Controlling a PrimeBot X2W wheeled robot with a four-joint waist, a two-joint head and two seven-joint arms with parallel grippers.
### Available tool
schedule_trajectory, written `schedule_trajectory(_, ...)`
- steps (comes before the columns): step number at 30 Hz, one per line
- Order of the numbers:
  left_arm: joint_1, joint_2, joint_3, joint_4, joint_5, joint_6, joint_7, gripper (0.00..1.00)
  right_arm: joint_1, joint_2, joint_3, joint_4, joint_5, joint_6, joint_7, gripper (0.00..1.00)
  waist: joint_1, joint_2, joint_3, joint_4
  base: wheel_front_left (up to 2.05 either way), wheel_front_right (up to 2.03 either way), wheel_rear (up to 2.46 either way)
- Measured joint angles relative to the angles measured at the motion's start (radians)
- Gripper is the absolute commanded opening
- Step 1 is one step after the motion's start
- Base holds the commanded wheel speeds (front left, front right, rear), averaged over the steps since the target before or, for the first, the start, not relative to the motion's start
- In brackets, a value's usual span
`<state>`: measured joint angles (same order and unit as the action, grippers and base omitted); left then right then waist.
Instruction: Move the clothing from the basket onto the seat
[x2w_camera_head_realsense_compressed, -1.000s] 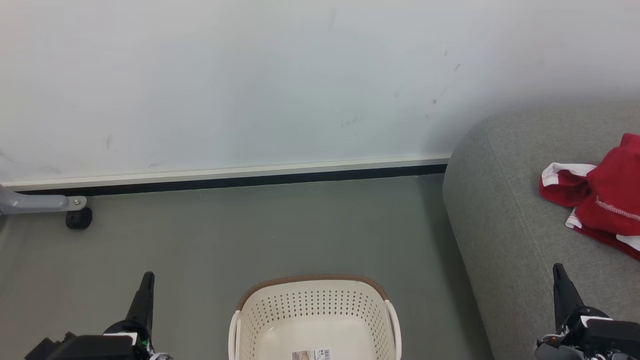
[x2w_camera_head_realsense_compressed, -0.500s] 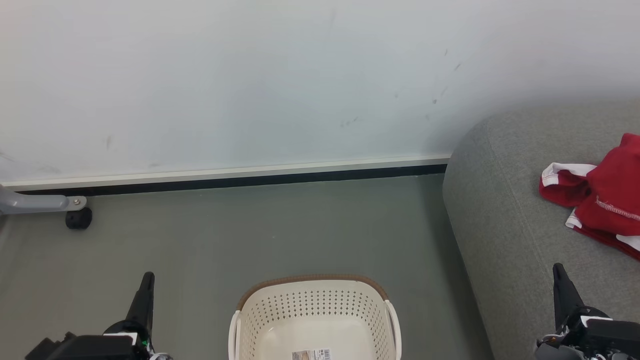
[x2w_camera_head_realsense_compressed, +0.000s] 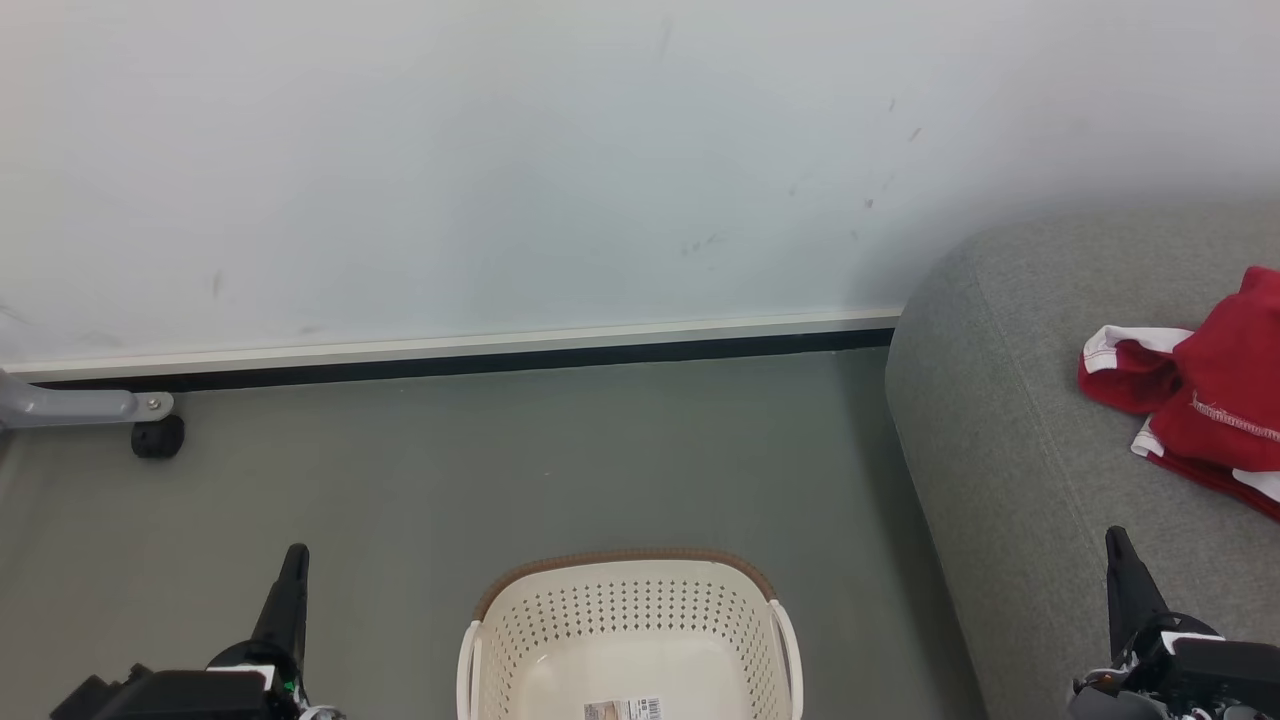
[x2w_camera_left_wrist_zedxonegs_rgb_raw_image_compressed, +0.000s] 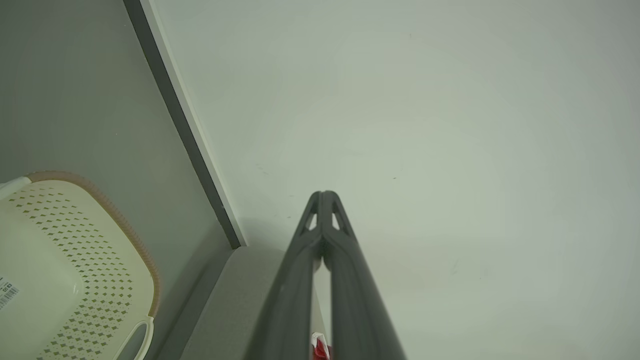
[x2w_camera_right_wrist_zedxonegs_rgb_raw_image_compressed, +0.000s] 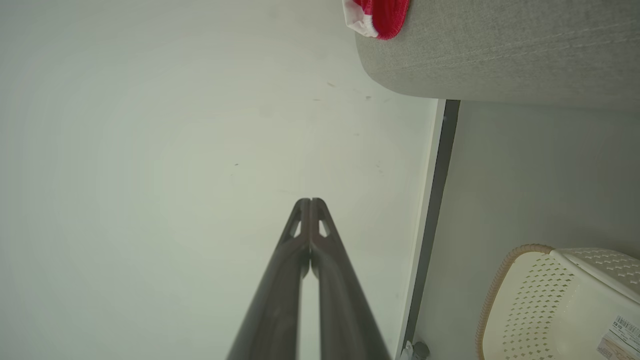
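Lying heaped on large grey fabric-upholstered sofa seat (x2w_camera_head_realsense_compressed: 1010, 450): soft red fabric garments (x2w_camera_head_realsense_compressed: 1215, 400) with white trim | standing on grey floor (x2w_camera_head_realsense_compressed: 500, 450) beside seat: cream perforated plastic laundry basket (x2w_camera_head_realsense_compressed: 625, 610) | left gripper (x2w_camera_head_realsense_compressed: 296, 555) and right gripper (x2w_camera_head_realsense_compressed: 1115, 540): fingers (x2w_camera_left_wrist_zedxonegs_rgb_raw_image_compressed: 295, 285) pressed together, gripping nothing

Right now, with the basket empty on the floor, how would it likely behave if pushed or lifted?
The basket is perforated plastic with only a label inside: probably light and fairly stiff. Low and wide, it would likely slide on the smooth floor rather than tip.
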<state>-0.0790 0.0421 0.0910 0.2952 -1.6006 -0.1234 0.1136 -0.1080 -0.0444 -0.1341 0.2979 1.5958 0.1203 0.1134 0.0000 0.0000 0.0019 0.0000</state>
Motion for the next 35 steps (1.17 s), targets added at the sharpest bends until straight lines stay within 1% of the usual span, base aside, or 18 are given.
schedule_trajectory(35,0.0,0.0,0.0,0.0,0.0,0.0,0.0,0.0,0.0,0.0,0.0,0.0,0.0,0.0,0.0,0.0,0.0,0.0,0.0,0.0,0.0,0.0,0.0)
